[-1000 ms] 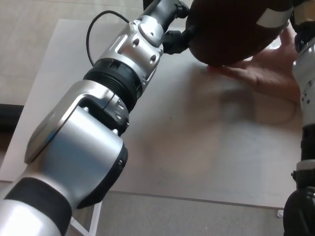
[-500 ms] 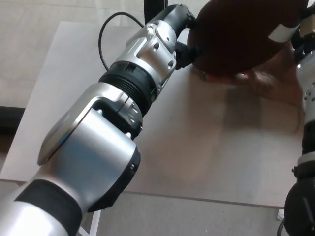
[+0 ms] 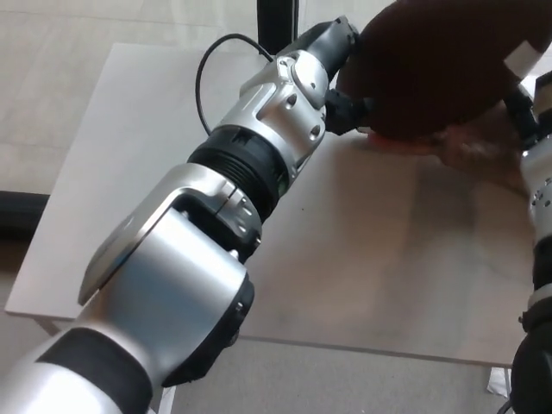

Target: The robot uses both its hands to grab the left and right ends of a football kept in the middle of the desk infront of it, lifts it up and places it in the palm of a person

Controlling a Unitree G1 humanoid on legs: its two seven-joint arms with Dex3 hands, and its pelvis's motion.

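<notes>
A dark brown football (image 3: 435, 69) with a white stripe near its right end fills the top right of the head view. My left hand (image 3: 348, 108) presses its black fingers against the ball's left end. My right hand (image 3: 520, 108) shows only partly at the right edge, against the ball's right end. A person's open palm (image 3: 466, 148) lies right under the ball, fingertips pointing left, and ball and palm seem to touch. The pale desk (image 3: 362, 250) lies below them.
My silver left arm (image 3: 216, 216) runs diagonally across the desk from bottom left. A black cable (image 3: 207, 73) loops above it. A dark post (image 3: 278, 21) stands behind the desk's far edge. My right forearm (image 3: 542, 207) runs down the right edge.
My left arm has moved to the right and slightly back toward me. The ball sits lower over the person's palm, which now lies tucked closer beneath it. The view has shifted slightly.
</notes>
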